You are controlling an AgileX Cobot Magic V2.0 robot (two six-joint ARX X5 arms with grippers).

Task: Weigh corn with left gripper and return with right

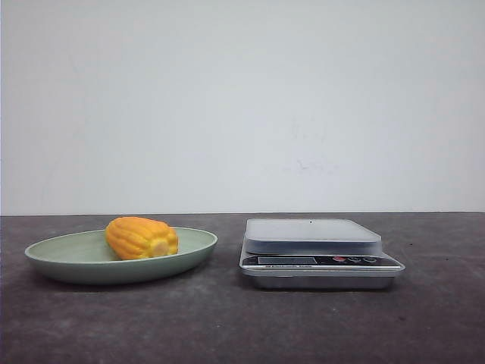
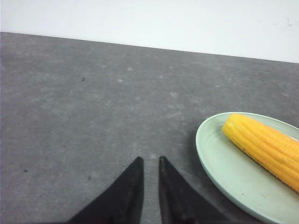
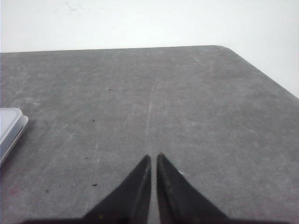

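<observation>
The yellow-orange corn [image 1: 141, 237] lies on a pale green plate [image 1: 61, 254] at the left of the dark table; it also shows in the left wrist view [image 2: 264, 144] on the plate [image 2: 224, 163]. A silver kitchen scale [image 1: 318, 250] stands right of the plate with nothing on its platform. Neither arm shows in the front view. My left gripper [image 2: 149, 159] hangs over bare table beside the plate, its black jaws nearly together and empty. My right gripper [image 3: 153, 156] is over bare table to the right of the scale, jaws nearly together and empty.
The scale's corner [image 3: 11, 126] shows at the edge of the right wrist view. A white wall stands behind the table. The table's rounded far right corner [image 3: 224, 49] shows in the right wrist view.
</observation>
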